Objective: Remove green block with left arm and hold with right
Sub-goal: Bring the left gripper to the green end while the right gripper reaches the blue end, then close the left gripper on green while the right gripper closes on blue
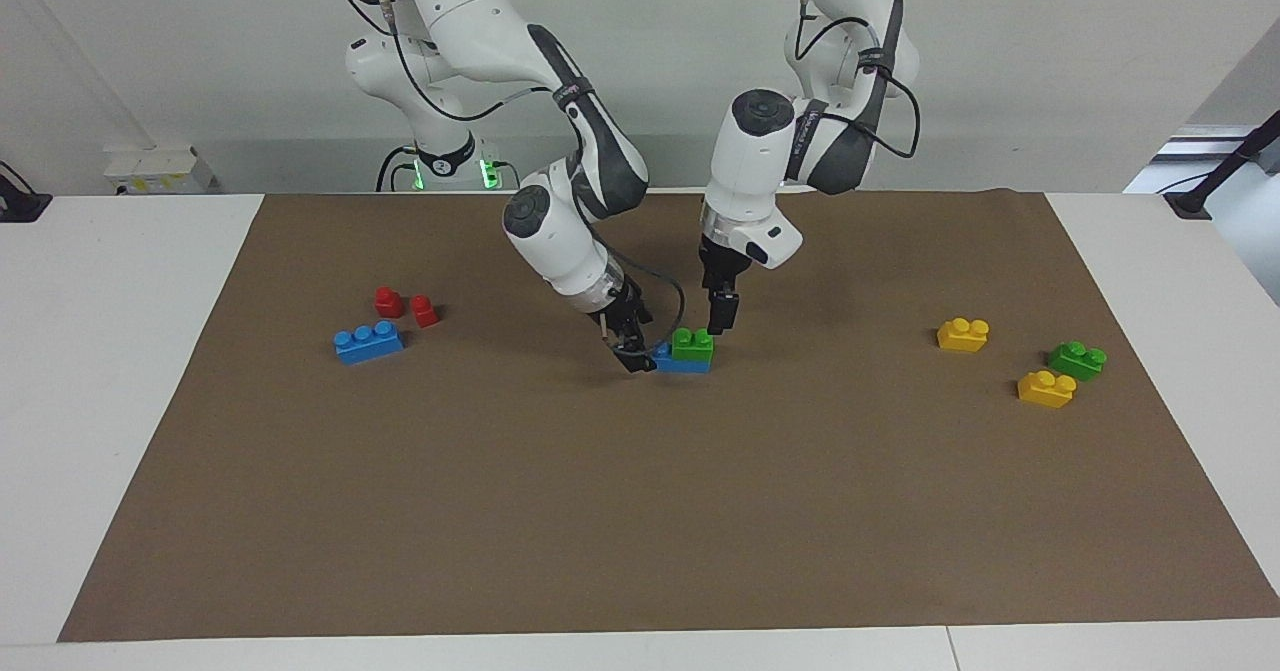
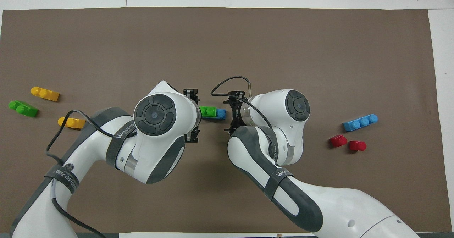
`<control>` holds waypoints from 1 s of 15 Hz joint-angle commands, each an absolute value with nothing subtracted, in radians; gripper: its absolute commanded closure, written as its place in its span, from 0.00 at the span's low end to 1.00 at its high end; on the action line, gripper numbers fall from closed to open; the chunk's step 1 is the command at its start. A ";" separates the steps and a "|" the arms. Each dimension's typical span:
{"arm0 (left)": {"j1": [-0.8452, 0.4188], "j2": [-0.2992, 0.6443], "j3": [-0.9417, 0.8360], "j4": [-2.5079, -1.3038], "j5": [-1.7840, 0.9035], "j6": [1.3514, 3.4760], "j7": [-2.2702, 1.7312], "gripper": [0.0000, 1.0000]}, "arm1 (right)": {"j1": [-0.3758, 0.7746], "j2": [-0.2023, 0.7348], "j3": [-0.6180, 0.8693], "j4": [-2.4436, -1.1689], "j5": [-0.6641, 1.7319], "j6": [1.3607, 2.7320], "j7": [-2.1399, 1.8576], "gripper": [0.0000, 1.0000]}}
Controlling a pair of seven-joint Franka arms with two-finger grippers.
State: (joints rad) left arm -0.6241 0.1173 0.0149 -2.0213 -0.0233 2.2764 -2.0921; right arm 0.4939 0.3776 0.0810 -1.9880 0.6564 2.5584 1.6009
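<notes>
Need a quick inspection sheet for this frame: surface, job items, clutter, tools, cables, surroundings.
Surface: brown mat on white table, flat.
Job's things: green block stacked on blue brick, mid-mat.
Clutter: blue three-stud brick and two red pieces toward the right arm's end; two yellow bricks and a second green brick toward the left arm's end.
Tools: left tool open, at the green block's end; right tool open, low at the blue brick's end.
Cables: black cable loops off the right wrist.
Surroundings: plain white wall.

2 green blocks [image 1: 693, 343], 2 blue bricks [image 1: 369, 341], 2 yellow bricks [image 1: 963, 334], 2 red pieces [image 1: 388, 301]
</notes>
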 commanded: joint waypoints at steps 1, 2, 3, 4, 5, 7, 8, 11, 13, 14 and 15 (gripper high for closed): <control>-0.632 0.159 0.031 -1.982 -0.026 2.289 -2.117 0.00 | 0.508 0.394 0.080 -1.985 0.686 2.586 1.580 0.00; -0.627 0.167 0.031 -1.973 -0.026 2.289 -2.120 0.00 | 0.508 0.397 0.080 -1.985 0.686 2.601 1.580 0.00; -0.627 0.169 0.031 -1.970 -0.026 2.290 -2.123 0.00 | 0.509 0.402 0.080 -1.985 0.686 2.606 1.582 0.00; -0.626 0.176 0.031 -1.970 -0.026 2.292 -2.123 0.00 | 0.512 0.403 0.080 -1.985 0.695 2.609 1.580 0.00; -0.624 0.186 0.031 -1.970 -0.025 2.302 -2.123 0.00 | 0.529 0.406 0.080 -1.985 0.707 2.618 1.580 0.00; -0.624 0.208 0.034 -1.968 -0.025 2.319 -2.125 0.00 | 0.535 0.408 0.080 -1.987 0.715 2.637 1.582 0.00; -0.624 0.225 0.034 -1.961 -0.023 2.319 -2.126 0.00 | 0.537 0.408 0.080 -1.987 0.716 2.637 1.580 0.00; -0.626 0.250 0.031 -1.956 -0.005 2.324 -2.138 0.00 | 0.537 0.408 0.080 -1.988 0.718 2.641 1.580 0.15; -0.626 0.253 0.034 -1.956 -0.003 2.324 -2.151 0.00 | 0.537 0.408 0.080 -1.988 0.719 2.651 1.582 0.61; -0.627 0.256 0.034 -1.956 -0.003 2.327 -2.157 0.00 | 0.537 0.410 0.080 -1.988 0.721 2.649 1.582 0.95; -0.627 0.256 0.034 -1.957 -0.003 2.332 -2.161 0.00 | 0.535 0.408 0.080 -1.988 0.724 2.649 1.582 1.00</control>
